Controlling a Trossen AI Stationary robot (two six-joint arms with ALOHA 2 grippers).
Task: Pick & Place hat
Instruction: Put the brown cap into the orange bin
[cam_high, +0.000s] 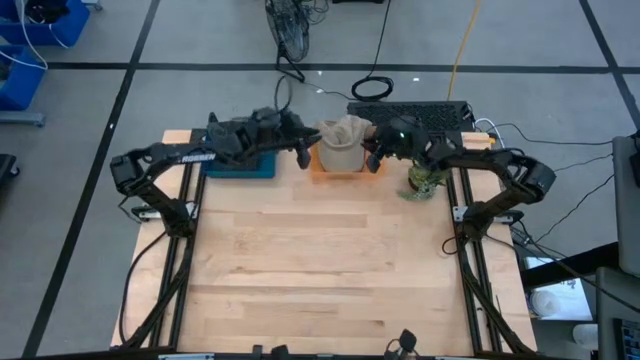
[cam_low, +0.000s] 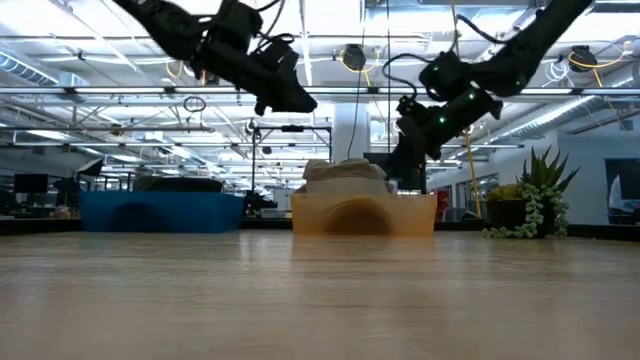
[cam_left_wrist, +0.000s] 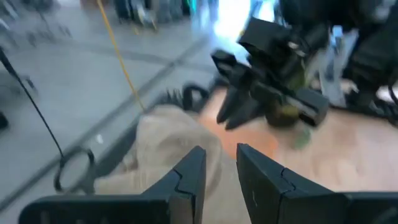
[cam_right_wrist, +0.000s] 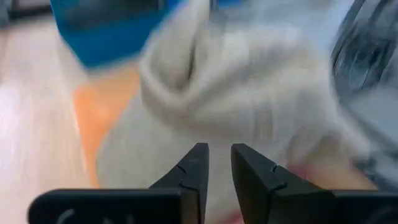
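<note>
Between my right gripper's (cam_right_wrist: 216, 163) two dark fingers there is only a narrow gap, and nothing is caught in it; the beige hat (cam_right_wrist: 249, 93) fills the view just ahead, not yet touched as far as I can judge. On the other side, my left gripper (cam_left_wrist: 219, 167) also stands nearly closed and empty, hanging above the hat's other edge. From above, both grippers are at the far end of the wooden table (cam_high: 330, 270), one on each side of the hat.

To do this step well, I think I must bring the right fingers down onto a thick fold of the cloth, not onto the smooth crown, because soft fabric slips out of a thin pinch. With so small a gap I would open them a little wider first, so that a real fold goes between them. I should lift straight up, so that the tray does not come along, and keep the two arms apart, since they are near each other.

As for containers: the orange tray (cam_high: 340, 165) holds the hat, which rises above its rim. Just beside it lies a blue tray (cam_high: 240, 166); what is inside I cannot tell. A small potted plant (cam_high: 424, 182) stands on the other side, under the right arm.
</note>
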